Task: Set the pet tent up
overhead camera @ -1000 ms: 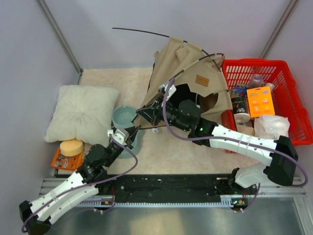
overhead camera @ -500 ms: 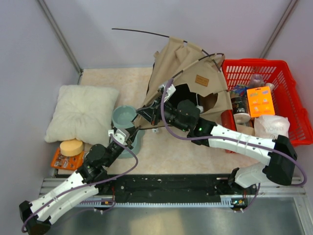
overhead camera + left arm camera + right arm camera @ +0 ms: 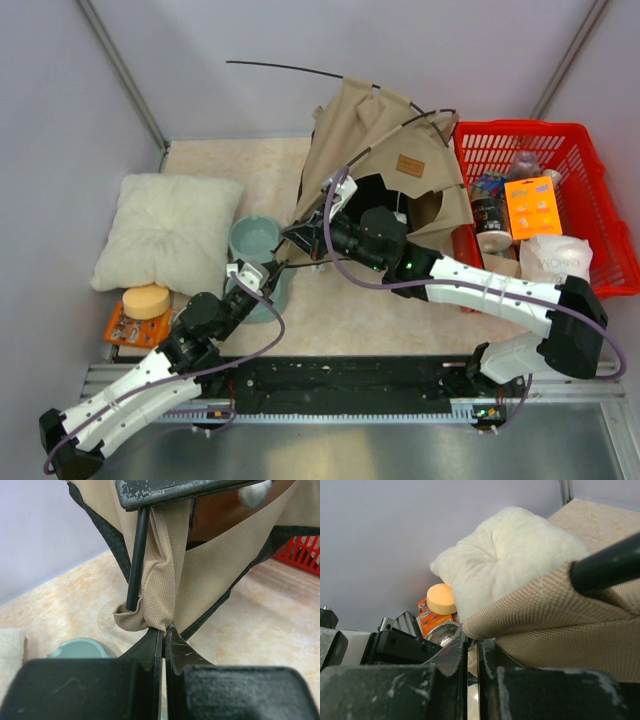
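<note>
The tan pet tent (image 3: 375,135) stands half raised at the back middle, with a brown label (image 3: 412,164), a dark doorway and a thin black pole (image 3: 290,68) sticking out to the left. My left gripper (image 3: 268,268) is shut on the tent's front-left fabric corner (image 3: 150,615), where a black pole (image 3: 137,560) enters a sleeve. My right gripper (image 3: 300,236) is shut on the same corner's fabric edge (image 3: 520,617), just above the left gripper. A pole end (image 3: 607,562) shows beside it. The white ball (image 3: 252,494) hangs at the top.
A cream pillow (image 3: 170,230) lies at the left and shows in the right wrist view (image 3: 510,555). A teal bowl (image 3: 255,238) sits beside the grippers. An orange disc (image 3: 146,300) rests on an orange pack. A red basket (image 3: 560,140) of items stands at the right.
My right gripper has shifted a little down with the tent corner. The tent and its protruding pole have moved slightly with it. The left arm has barely moved.
</note>
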Available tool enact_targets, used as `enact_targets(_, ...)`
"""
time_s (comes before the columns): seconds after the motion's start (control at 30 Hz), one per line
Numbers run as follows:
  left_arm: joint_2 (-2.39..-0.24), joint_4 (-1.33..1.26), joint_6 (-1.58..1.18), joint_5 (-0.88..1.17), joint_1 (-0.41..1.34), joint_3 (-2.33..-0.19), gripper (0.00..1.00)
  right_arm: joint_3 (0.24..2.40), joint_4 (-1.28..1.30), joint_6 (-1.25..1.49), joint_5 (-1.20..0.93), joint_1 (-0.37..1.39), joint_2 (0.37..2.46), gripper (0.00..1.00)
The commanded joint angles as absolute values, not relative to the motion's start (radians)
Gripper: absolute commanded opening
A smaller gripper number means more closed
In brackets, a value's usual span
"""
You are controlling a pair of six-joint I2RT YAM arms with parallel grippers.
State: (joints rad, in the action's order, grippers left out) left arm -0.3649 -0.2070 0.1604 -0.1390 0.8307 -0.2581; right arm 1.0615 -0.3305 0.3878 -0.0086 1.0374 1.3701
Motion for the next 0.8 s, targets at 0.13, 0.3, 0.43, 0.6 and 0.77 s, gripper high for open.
enact_targets(0.13,-0.377,-0.025,0.202,-0.235,0.822,-0.265,0.0,1.095,-0.433,0.281,0.186,0.962,1.335,0.0)
enact_targets(0.3,-0.38,-0.018,0.228,-0.253,0.822,-0.27,0.0,1.109,-0.413,0.255,0.207,0.965,1.344,0.0)
enact_targets(0.43,-0.39,-0.003,0.239,-0.273,0.822,-0.279,0.0,1.124,-0.411,0.235,0.218,0.973,1.348,0.0)
enact_targets(0.6,-0.402,-0.012,0.244,-0.271,0.822,-0.279,0.0,1.144,-0.436,0.242,0.072,0.973,1.356,0.0)
enact_targets(0.77,-0.416,-0.014,0.244,-0.27,0.822,-0.281,0.0,1.146,-0.434,0.25,0.005,0.973,1.356,0.0)
